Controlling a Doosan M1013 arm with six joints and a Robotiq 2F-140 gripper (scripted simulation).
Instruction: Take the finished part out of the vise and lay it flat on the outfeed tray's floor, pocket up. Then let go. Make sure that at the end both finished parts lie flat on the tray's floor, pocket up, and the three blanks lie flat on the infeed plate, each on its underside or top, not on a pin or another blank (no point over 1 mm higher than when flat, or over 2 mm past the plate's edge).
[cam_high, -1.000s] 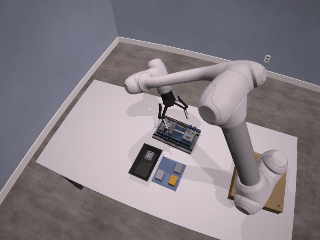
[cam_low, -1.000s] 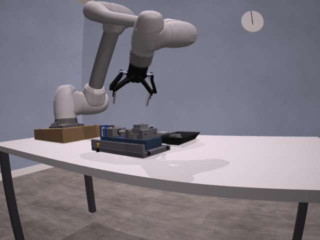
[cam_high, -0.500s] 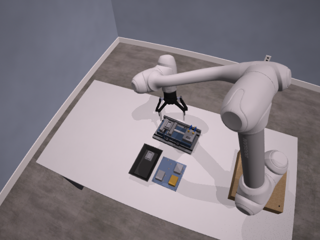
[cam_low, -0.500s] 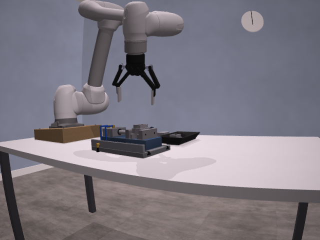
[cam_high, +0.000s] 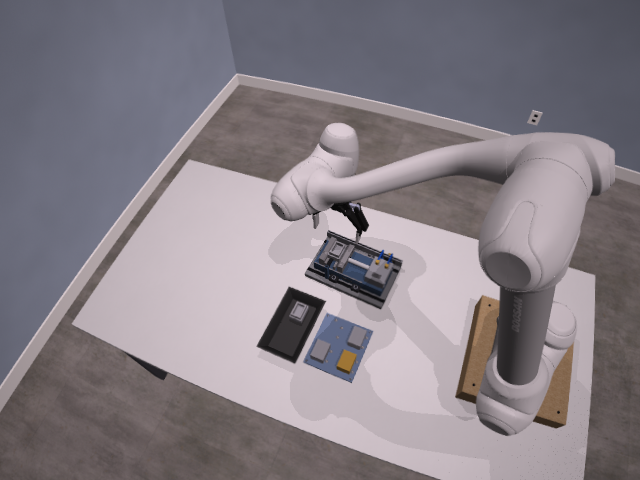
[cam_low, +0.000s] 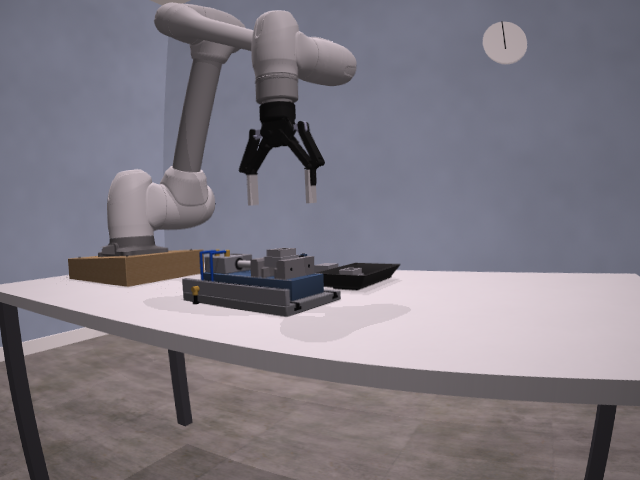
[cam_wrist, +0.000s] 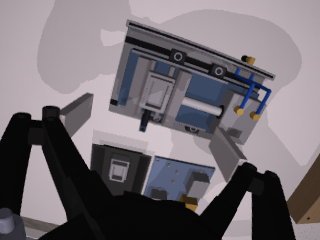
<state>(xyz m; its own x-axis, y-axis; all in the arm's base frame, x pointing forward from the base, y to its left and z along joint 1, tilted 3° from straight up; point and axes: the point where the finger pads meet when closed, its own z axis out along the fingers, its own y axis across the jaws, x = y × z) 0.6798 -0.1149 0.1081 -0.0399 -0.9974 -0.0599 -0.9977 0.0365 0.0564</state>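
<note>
The vise (cam_high: 354, 266) stands mid-table on a grey base with a blue bed. The finished part (cam_high: 336, 249), a grey block with a square pocket facing up, sits between its jaws and also shows in the wrist view (cam_wrist: 155, 92). My gripper (cam_low: 281, 194) is open and empty. It points straight down, well above the vise (cam_low: 261, 281), about over the part (cam_low: 281, 253). The black outfeed tray (cam_high: 291, 323) lies in front of the vise. A grey pocketed block (cam_high: 298, 311) lies at its far end.
A blue pallet (cam_high: 338, 347) beside the tray holds two grey blocks and an orange block. Blue hoses (cam_high: 385, 255) rise at the vise's right end. The arm's wooden base plate (cam_high: 516, 356) is at the table's right.
</note>
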